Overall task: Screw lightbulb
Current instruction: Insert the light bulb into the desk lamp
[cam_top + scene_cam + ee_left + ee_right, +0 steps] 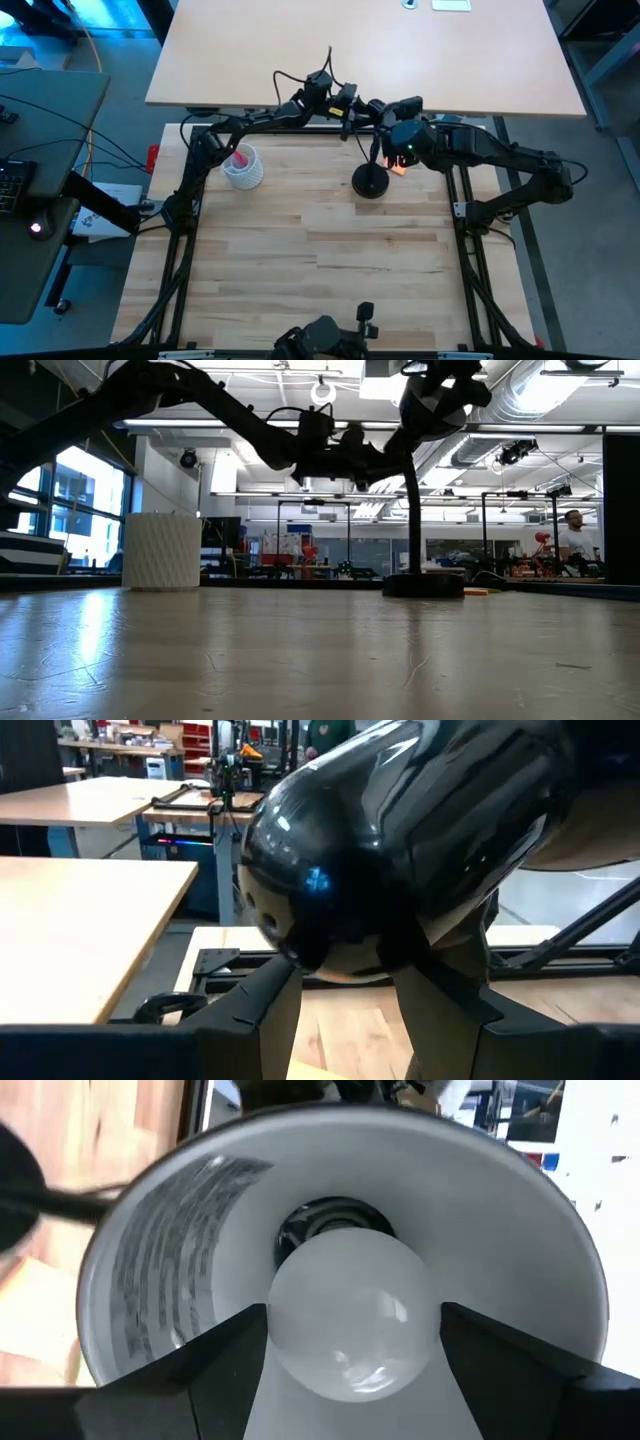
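A lightbulb (350,1312) is seen seated at the mouth of the socket (322,1222) inside the white-lined shade (150,1290) of a black desk lamp (371,182), at the far edge of the table (330,260), toward twelve o'clock. The bulb is flanked at three and nine o'clock by the fingers (215,1370) of the right gripper (350,1370), which are spread wide and pressed against or just beside the glass; whether a firm hold is kept cannot be told. The shade's dark outer dome (400,840) is steadied by the left gripper (345,1010), whose half-parted fingers (255,1020) are set against its underside. A ribbed white cup (242,168) is left well apart, toward nine o'clock of the lamp base.

The task is judged to be well advanced: the bulb has been brought into the shade and its base is hidden in the socket, so threading appears to be begun. How deeply it is screwed cannot be made out. Further turns, and the release of both bulb and shade, are thought to remain
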